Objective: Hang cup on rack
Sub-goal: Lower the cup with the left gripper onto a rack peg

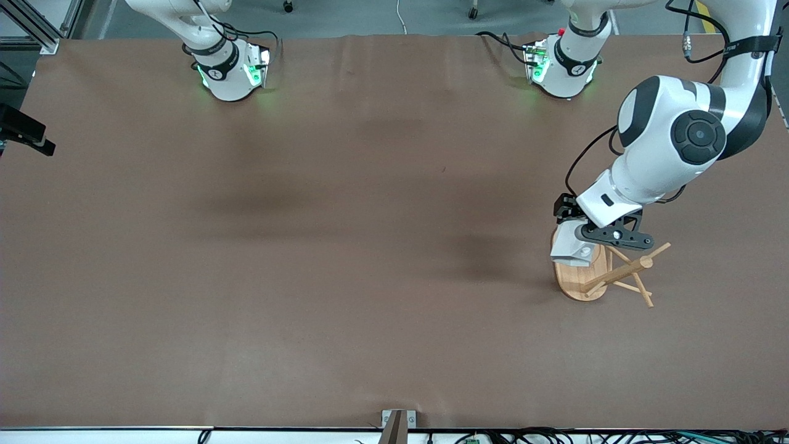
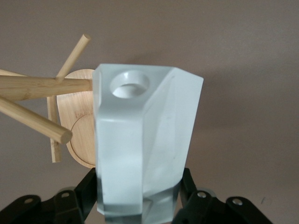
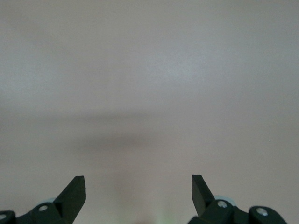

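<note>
Left wrist view: left hand (image 2: 140, 205) clamps the white faceted cup (image 2: 145, 140) over the bamboo mug rack's (image 1: 595, 277) base, peg at 9 o'clock of handle hole — misalignment could topple it; right hand (image 3: 138, 191) waits open.

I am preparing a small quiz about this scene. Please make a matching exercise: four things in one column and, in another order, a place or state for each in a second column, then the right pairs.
Column one:
1. cup
2. rack
3. left gripper
4. right gripper

Column two:
A. jaws open, holding nothing, only bare table below
B. white and faceted, held up in the air, not yet on a peg
C. jaws shut on the cup, over the wooden base
D. stands on the table toward the left arm's end, no peg carrying anything

Right pairs: 1-B, 2-D, 3-C, 4-A
</note>
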### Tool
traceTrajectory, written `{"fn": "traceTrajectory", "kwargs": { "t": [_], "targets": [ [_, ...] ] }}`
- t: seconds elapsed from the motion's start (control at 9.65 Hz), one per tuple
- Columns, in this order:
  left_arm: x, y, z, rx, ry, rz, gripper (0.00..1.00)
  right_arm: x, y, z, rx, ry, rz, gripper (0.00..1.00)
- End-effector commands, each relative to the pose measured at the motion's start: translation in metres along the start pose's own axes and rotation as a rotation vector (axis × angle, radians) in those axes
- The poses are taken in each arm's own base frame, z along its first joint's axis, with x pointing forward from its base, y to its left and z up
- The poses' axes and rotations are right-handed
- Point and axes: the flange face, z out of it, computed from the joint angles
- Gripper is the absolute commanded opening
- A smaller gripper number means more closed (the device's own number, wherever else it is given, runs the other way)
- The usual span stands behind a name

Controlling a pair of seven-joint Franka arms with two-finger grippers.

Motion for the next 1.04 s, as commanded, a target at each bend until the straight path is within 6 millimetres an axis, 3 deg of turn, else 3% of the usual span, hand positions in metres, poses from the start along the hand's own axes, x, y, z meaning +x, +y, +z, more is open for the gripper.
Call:
{"fn": "traceTrajectory", "kwargs": {
  "t": [0.0,0.1,0.31,0.93],
  "targets": [
    [-0.01,-0.003,0.017,-0.012,-0.019,0.041,0.21,-0.003,-0.001,0.0,0.002,0.006,0.016,1.0],
    [-0.01,-0.004,0.017,-0.011,-0.021,0.064,0.21,-0.003,0.0,0.0,0.005,0.008,0.017,1.0],
    [-0.011,-0.024,0.019,-0.01,-0.025,0.09,0.21,0.0,-0.001,0.0,0.004,0.02,0.016,1.0],
    [-0.009,-0.042,0.02,-0.008,-0.024,0.113,0.21,-0.001,0.001,0.0,0.004,0.019,0.019,1.0]
  ]
}}
